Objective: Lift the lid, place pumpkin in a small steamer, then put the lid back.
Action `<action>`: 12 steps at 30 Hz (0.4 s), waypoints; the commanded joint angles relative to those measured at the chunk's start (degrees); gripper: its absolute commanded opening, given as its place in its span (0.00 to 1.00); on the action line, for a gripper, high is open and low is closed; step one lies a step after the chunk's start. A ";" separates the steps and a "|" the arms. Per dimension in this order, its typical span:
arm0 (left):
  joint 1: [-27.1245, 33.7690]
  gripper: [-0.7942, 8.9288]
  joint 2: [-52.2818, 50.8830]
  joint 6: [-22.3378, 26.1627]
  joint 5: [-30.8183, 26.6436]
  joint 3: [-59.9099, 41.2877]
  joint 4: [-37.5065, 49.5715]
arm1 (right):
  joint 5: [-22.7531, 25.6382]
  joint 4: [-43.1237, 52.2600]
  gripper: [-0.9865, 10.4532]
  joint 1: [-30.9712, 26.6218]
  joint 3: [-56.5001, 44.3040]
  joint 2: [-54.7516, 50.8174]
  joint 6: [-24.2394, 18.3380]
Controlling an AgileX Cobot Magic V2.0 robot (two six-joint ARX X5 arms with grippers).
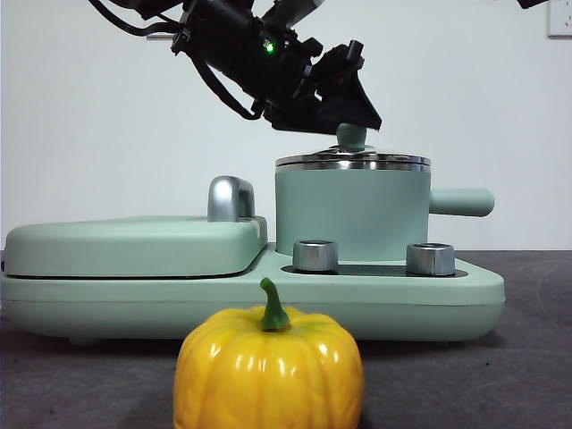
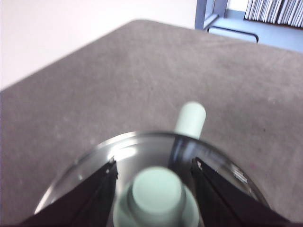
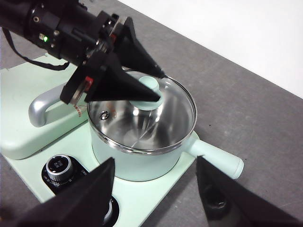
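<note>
The left end effector (image 1: pixel 350 125) reaches down at a slant onto the lid (image 1: pixel 353 162), its two black jaws standing on either side of the small mint-green knob (image 2: pixel 157 190). In the left wrist view a gap shows between each jaw and the knob, so the end effector is spread around it rather than clenched on it. The lid, clear glass with a steel rim, sits flat on the small steamer (image 1: pixel 350 214), directly beneath this end effector; through the glass the right wrist view shows the bare steel inside of the pot. The steamer's stubby side handle (image 3: pixel 215 156) points away from the left arm.

The right end effector (image 3: pixel 156 189) hangs released above the near edge of the mint-green cooker base (image 1: pixel 268 308), jaws wide apart, with the steamer just beyond its tips.

The pumpkin (image 1: pixel 268 371) stands upright on the grey bench (image 1: pixel 518 375), green stem up, in front of the cooker and well below and apart from both end effectors.

Beside the steamer lies the flat griddle cover (image 1: pixel 134 246) with its chrome handle (image 1: pixel 230 198). Two steel knobs (image 1: pixel 315 256) sit on the base in front of the pot; the dial seen in the right wrist view carries small markings too fine to read. A red-and-white label on the left end effector is also illegible.
</note>
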 commanded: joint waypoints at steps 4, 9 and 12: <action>-0.50 0.35 1.05 -0.20 -0.48 1.20 -1.31 | 0.17 0.57 0.32 0.24 1.07 0.42 0.72; -0.50 0.33 1.05 -0.22 -0.48 1.20 -0.94 | 0.20 0.57 0.32 0.24 1.07 0.42 0.72; -0.50 0.27 1.05 -0.24 -0.48 1.20 -0.96 | 0.20 0.57 0.32 0.24 1.07 0.42 0.70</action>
